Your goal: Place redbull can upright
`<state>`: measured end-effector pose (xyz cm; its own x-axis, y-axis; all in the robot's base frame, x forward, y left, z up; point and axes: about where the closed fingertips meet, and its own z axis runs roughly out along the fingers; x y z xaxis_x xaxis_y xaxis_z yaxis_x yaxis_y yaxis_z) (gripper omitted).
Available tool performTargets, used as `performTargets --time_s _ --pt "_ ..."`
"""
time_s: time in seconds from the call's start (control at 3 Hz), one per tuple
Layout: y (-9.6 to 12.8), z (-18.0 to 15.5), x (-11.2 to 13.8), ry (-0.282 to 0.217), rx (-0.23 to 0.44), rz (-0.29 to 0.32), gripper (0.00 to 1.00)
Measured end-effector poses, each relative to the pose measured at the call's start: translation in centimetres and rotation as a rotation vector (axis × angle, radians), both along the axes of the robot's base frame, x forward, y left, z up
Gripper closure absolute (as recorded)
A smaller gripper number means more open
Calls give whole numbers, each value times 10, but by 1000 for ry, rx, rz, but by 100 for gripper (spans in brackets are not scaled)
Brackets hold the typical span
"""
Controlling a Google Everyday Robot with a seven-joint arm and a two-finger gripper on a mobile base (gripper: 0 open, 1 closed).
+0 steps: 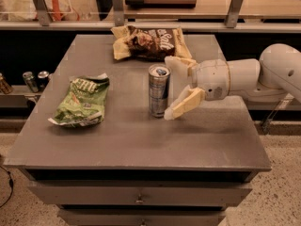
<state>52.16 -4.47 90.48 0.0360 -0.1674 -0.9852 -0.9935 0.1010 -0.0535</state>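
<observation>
The redbull can (158, 90) is a slim silver-and-blue can. It stands upright near the middle of the grey table (141, 145), pull-tab top facing up. My gripper (171, 88) is just right of the can, reaching in from the right on a white arm. It is open: one cream finger (176, 62) is behind the can's top, the other finger (184, 105) is low at the front right. The can is free of both fingers.
A green snack bag (81, 100) lies on the table's left side. A brown-and-yellow snack bag (150, 42) lies at the back. Two small dark cans (36, 79) stand on a low shelf to the left. A railing runs behind the table.
</observation>
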Motion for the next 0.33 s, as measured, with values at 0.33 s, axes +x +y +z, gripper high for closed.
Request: performTargets --time_s 0.33 --pt "-7 -2 3 -1 -34 38 0"
